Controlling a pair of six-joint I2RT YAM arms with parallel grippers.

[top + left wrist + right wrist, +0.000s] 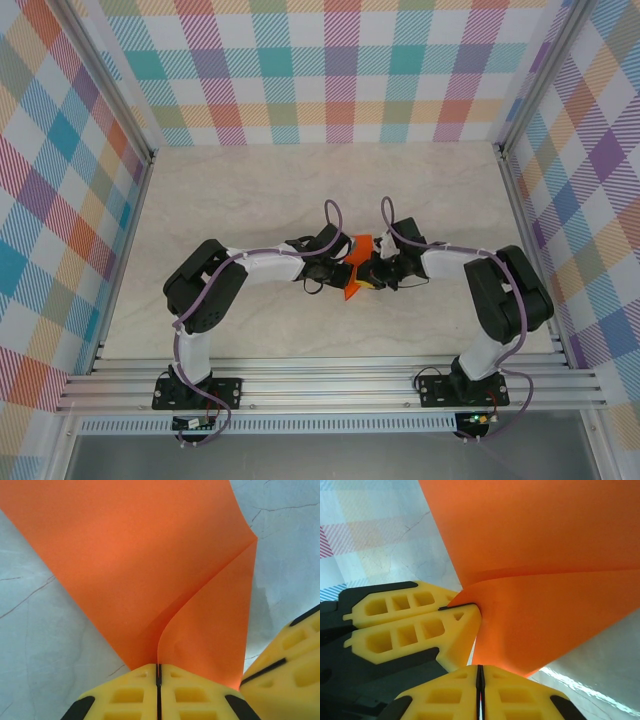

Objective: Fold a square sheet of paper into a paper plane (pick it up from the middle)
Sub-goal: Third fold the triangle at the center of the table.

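The square sheet of paper (351, 285) is at the middle of the pale, veined counter (250, 200), between the two arms where they meet. The left fingers (130, 692) are pressed together on one corner of it with no gap between them. The sheet fans away from them, one flap curling over along a soft crease. The right fingers (520, 695) are slightly open at the paper, just beside the left ones. In the right wrist view the left pair sits right against the sheet's pinched point, so the yellow tips crowd each other, and I cannot tell whether they touch. Purple cables (262, 252) run along both arms. Checked walls (330, 70) and aluminium rails (330, 380) box in the counter, well apart from the paper.
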